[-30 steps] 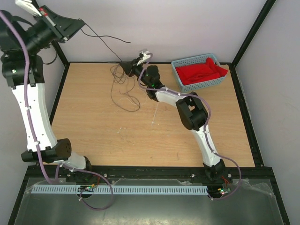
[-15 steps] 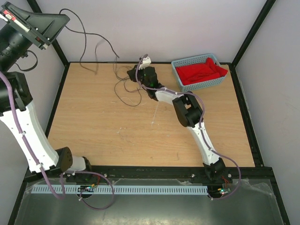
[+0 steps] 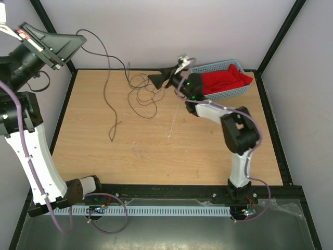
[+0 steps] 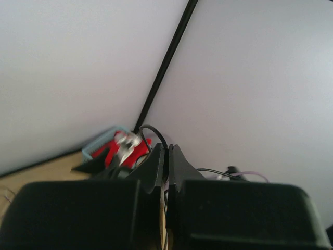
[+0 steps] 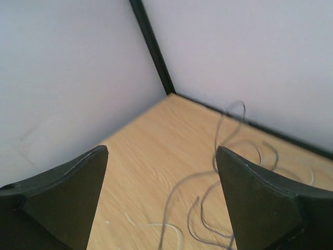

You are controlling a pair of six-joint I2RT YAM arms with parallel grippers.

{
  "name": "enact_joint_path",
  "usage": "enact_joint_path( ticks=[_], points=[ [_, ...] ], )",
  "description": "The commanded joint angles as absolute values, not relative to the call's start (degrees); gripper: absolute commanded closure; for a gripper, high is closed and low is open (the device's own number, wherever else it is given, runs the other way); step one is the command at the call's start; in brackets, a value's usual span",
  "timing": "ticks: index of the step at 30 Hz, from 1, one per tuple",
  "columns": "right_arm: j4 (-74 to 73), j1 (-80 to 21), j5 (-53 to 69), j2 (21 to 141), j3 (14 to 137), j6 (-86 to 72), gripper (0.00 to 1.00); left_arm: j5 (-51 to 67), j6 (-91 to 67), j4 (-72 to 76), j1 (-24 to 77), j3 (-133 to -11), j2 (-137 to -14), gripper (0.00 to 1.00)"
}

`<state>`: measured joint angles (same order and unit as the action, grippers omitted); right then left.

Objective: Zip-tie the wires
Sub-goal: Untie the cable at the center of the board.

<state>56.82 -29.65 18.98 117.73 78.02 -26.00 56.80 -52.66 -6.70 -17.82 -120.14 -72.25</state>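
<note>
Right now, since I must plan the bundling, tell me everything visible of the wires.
The wires are very thin, dark, flexible strands. Most lie in a loose tangle of loops at the far middle of the wooden table. One long strand rises from the table to the raised left gripper, shut on it. The open right gripper hovers beside the tangle, holding nothing.

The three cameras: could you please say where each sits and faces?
Top external: above and behind the bases, looking down at the table; both arms show, with left claw and right claw.
Left wrist: high on the left, facing the far right corner past its shut fingers.
Right wrist: low, facing the far left corner between its open fingers.
Shared: wires in top and right wrist; basket in top and left wrist.
</note>
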Motion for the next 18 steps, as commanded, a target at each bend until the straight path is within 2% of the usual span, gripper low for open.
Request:
enact_joint_path(
  ticks=[1,3,9,13,18],
  points=[
    [61.5,-27.4,29.5,102.0,71.6,-25.9,0.02,57.9,-54.4,-3.1,-15.7,-108.5,-69.3,1.00],
    [60.7,-27.4,32.6,94.9,63.7,-20.5,0.01,57.8,-53.9,-2.1,-13.8,-103.6,-67.6,1.00],
    [72.1,-27.4,38.4,75.9,39.0,-5.5,0.01,58.5,-52.9,-0.6,-5.1,-93.3,-66.4,1.00],
    [63.5,-28.6,42.0,68.2,33.0,2.7,0.01,57.3,-52.2,0.0,1.2,-90.5,-66.8,1.00],
    [64.1,-32.8,35.3,66.7,26.8,12.7,0.01,54.6,-54.3,0.6,7.7,-90.2,-69.0,1.00]
  ],
)
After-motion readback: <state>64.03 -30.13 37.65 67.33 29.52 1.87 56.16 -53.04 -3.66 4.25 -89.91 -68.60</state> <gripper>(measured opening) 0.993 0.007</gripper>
